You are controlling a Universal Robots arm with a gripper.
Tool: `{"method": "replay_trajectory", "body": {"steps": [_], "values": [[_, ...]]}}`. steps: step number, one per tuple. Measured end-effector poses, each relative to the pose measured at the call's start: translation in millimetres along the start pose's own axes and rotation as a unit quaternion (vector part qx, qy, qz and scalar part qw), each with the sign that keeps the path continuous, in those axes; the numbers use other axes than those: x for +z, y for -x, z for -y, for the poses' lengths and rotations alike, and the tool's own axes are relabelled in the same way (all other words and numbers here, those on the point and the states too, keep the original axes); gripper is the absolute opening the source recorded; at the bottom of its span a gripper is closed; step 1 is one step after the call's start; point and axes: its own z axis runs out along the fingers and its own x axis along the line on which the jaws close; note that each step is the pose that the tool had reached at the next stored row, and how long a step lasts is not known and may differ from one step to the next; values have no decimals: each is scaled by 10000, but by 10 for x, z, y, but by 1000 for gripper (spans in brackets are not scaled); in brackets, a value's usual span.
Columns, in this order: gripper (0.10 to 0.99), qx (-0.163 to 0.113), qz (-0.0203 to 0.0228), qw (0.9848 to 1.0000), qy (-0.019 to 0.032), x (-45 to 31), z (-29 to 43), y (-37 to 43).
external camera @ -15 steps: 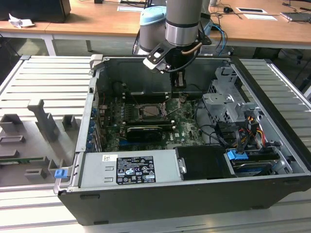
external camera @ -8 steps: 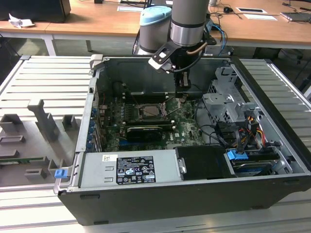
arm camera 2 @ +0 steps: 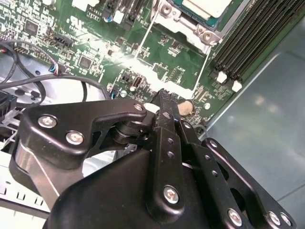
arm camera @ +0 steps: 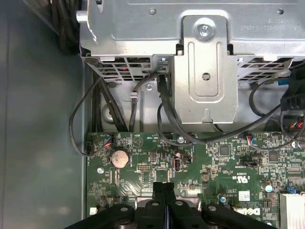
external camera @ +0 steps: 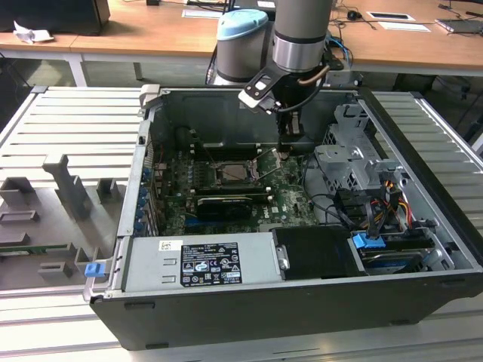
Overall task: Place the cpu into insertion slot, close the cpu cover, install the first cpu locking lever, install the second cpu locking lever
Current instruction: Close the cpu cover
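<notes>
The cpu (arm camera 2: 206,5) lies in the socket (external camera: 235,172) on the green motherboard, its pale metal top showing through the window of the cpu cover (arm camera 2: 187,26), which lies flat around it. Thin wire locking levers (arm camera 2: 204,71) run out from the socket's corners. In the exterior view my gripper (external camera: 285,153) reaches down just to the socket's right, beside a raised lever (external camera: 266,163). Its black fingers are pressed together in both wrist views, with the gripper (arm camera 2: 164,95) close above the board and nothing visible between them. I cannot tell whether they touch a lever.
The open computer case (external camera: 423,226) surrounds the arm. A metal drive cage (arm camera: 205,71) with black cables stands to the exterior view's right of the gripper. A coin battery (arm camera: 119,156) and memory slots (arm camera 2: 248,38) sit near the fingertips. A black oblong component (external camera: 224,204) lies in front of the socket.
</notes>
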Motion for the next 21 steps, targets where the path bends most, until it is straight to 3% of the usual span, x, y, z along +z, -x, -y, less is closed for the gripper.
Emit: {"method": "replay_trajectory", "body": {"steps": [8, 13, 15, 18, 19, 21], "values": [[106, 0, 0, 10000, 0, 20, -92, 0], [106, -31, -2, 10000, -47, 154, -128, 7], [106, -33, -2, 9999, -102, 157, -127, 12], [106, -34, -1, 9996, -270, 156, -127, 12], [106, -34, -1, 9996, -294, 155, -127, 12], [106, -34, 0, 9996, -294, 155, -123, 13]]}}
